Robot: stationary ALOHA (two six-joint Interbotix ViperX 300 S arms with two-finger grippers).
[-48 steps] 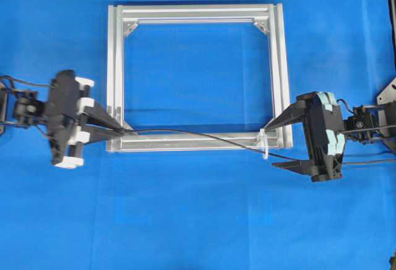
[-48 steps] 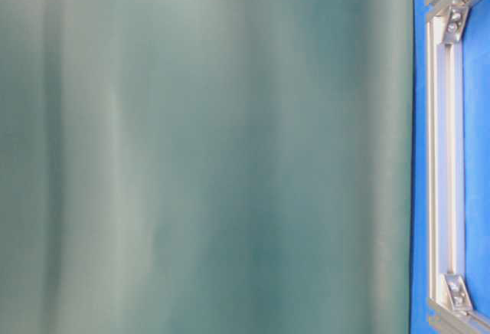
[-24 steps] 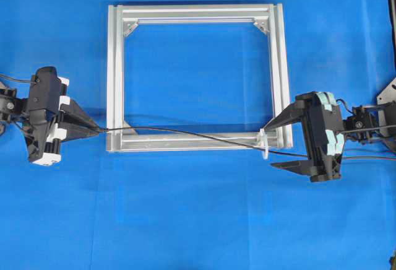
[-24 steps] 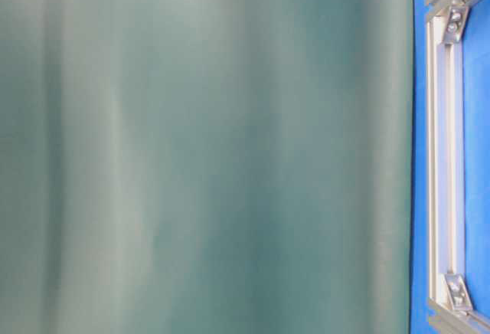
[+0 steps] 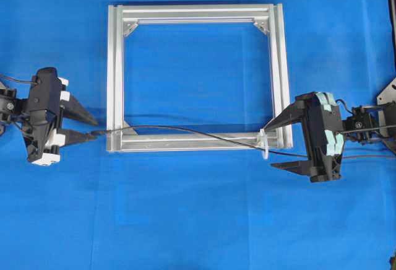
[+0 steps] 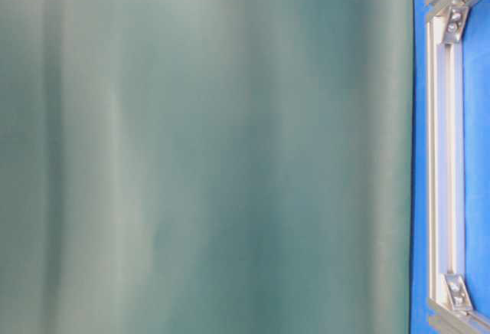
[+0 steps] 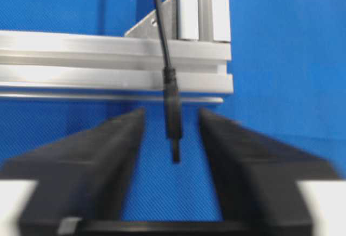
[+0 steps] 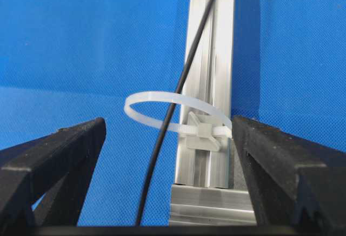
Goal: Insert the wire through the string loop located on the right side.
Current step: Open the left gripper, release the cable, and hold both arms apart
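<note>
Since the earlier frame, the left end effector [image 5: 93, 127] has drawn back leftward off the square silver aluminium frame [image 5: 115, 78] and spread its black fingers [image 7: 97, 160], letting go of the thin black wire [image 5: 185, 133]. That wire's small dark cylindrical plug [image 7: 173, 114] lies free between the parted fingers, just beside the frame's lower-left corner, tip pointing left in the overhead view. From there the wire's long axis runs rightward along the frame's lower bar, sloping slightly, and passes through the whitish translucent string loop [image 8: 175, 114] at the lower-right corner. The right end effector [image 5: 272, 146] stands wide open, its fingers either side of the loop, holding nothing, over the blue tabletop [image 5: 198, 220].
</note>
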